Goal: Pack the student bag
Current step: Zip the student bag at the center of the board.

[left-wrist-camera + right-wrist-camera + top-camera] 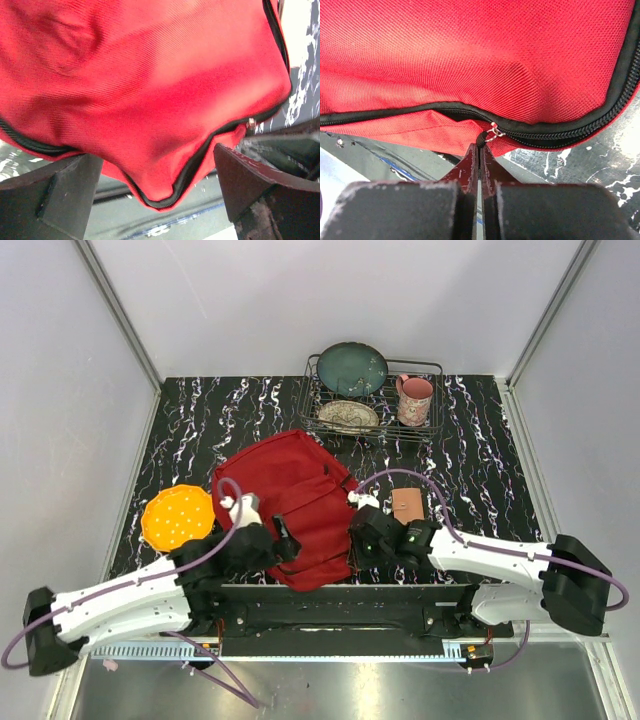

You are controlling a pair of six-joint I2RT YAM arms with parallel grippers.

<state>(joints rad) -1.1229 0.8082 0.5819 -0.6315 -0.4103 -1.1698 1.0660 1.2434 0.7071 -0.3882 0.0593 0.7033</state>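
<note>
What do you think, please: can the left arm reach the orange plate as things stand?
Probably yes: its end effector is open, and the orange plate lies uncovered beside the arm, left of the student bag.

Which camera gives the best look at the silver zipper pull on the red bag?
The right wrist view: the zipper pull sits close and sharp, pinched in the shut right gripper's tips. The left wrist view shows only a small metal glint on the student bag's zipper; in the top view it is too small to find.
</note>
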